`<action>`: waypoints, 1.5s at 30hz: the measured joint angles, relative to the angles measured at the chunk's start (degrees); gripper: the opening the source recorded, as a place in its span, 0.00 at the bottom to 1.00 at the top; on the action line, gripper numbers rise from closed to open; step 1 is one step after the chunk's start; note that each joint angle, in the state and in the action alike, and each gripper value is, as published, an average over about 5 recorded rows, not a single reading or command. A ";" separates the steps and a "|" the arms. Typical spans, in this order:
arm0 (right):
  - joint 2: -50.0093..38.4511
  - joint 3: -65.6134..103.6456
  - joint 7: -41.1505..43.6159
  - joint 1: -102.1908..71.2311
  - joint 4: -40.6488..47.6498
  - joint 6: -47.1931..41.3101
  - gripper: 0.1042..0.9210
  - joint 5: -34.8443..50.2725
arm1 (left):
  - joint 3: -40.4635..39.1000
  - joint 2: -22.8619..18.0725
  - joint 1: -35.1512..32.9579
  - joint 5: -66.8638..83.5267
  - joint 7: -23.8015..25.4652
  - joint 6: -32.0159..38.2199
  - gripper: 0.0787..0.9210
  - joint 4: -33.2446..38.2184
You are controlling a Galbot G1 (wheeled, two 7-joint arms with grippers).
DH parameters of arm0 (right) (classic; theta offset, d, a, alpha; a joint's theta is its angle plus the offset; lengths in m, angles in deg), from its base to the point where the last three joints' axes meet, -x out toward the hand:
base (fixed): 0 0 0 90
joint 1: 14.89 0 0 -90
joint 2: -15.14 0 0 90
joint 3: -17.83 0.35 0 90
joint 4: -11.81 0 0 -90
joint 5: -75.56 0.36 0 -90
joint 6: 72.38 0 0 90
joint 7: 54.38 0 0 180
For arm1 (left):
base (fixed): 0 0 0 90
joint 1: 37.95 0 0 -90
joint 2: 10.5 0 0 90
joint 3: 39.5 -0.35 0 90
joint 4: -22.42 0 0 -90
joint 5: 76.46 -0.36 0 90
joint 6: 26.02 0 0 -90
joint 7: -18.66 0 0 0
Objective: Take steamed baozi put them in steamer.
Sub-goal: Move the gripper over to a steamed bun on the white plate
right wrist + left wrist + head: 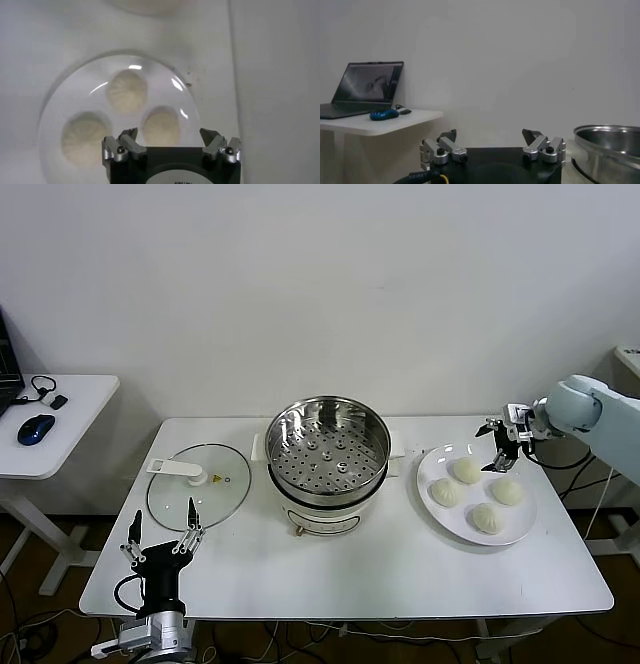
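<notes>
Four cream-white baozi lie on a white plate (pixel 435 499) at the right: one at the back (pixel 467 471), one at the left (pixel 444 492), one at the right (pixel 507 491), one at the front (pixel 486 518). The steel steamer (pixel 327 449) with a perforated tray stands at the table's middle and is empty. My right gripper (pixel 506 446) is open and empty, above the plate's far right rim. In the right wrist view its jaws stand wide apart (pixel 170 136) over a baozi (pixel 161 125); two more show there (pixel 127 90) (pixel 83 144). My left gripper (pixel 162 529) is open and empty at the front left.
A glass lid (pixel 198 485) with a white handle lies flat left of the steamer. A side table (pixel 60 419) at the far left holds a blue mouse (pixel 36 427) and a laptop (pixel 367 90). The steamer's rim shows in the left wrist view (pixel 610 137).
</notes>
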 measured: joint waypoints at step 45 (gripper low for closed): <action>21.51 15.19 5.32 -11.96 36.48 14.14 0.88 -13.58 | 3.04 0.00 0.83 1.01 1.34 1.38 0.88 -2.22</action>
